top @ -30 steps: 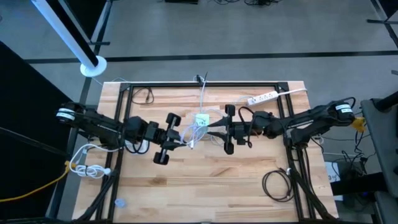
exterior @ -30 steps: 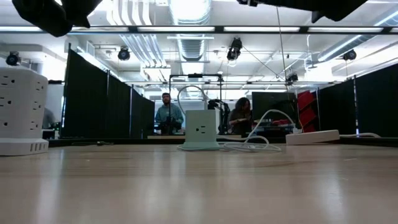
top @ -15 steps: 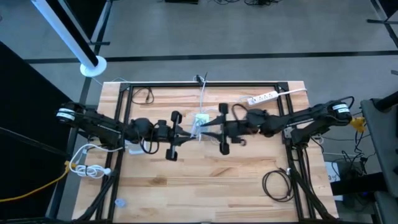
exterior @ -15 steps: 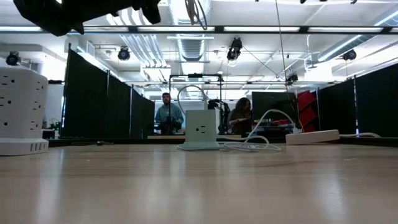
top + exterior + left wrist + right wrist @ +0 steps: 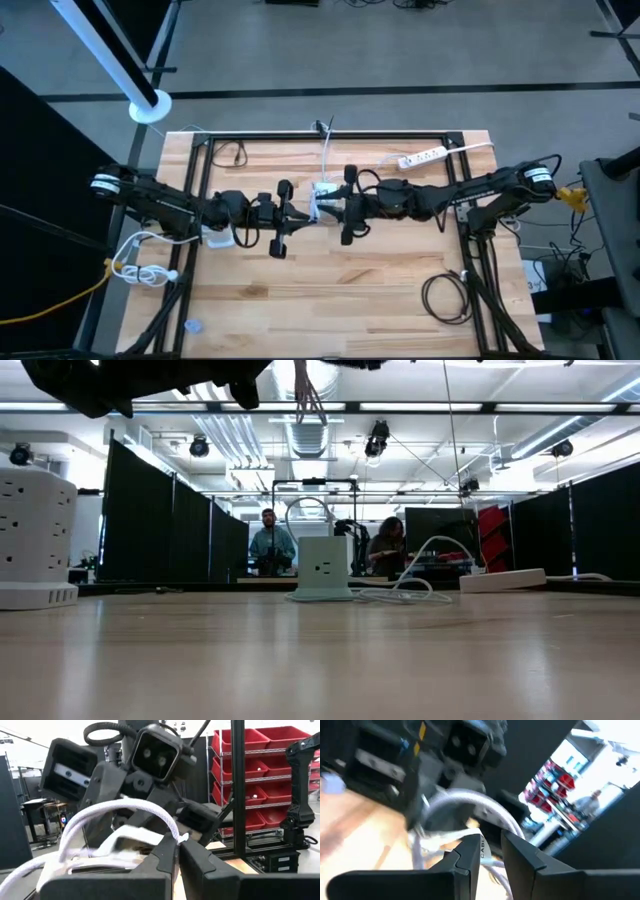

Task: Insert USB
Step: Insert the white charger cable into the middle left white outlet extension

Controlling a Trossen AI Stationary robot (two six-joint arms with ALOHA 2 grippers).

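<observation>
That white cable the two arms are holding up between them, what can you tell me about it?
The white cable looks like a braided cord, bent into a loop in the air above the table's middle. The left gripper has its jaws shut on it; the right gripper faces it from the other side, jaws narrow around the cord. More white cord trails on the table by the white power cube.

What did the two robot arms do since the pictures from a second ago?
Both arms came together over the middle of the wooden table. The left gripper, shut on the white USB cable, swung straight, and the right gripper slid toward it, its fingers narrowing around the same cable. The white cube power block, the white power strip and the coiled black cable stayed put.
</observation>
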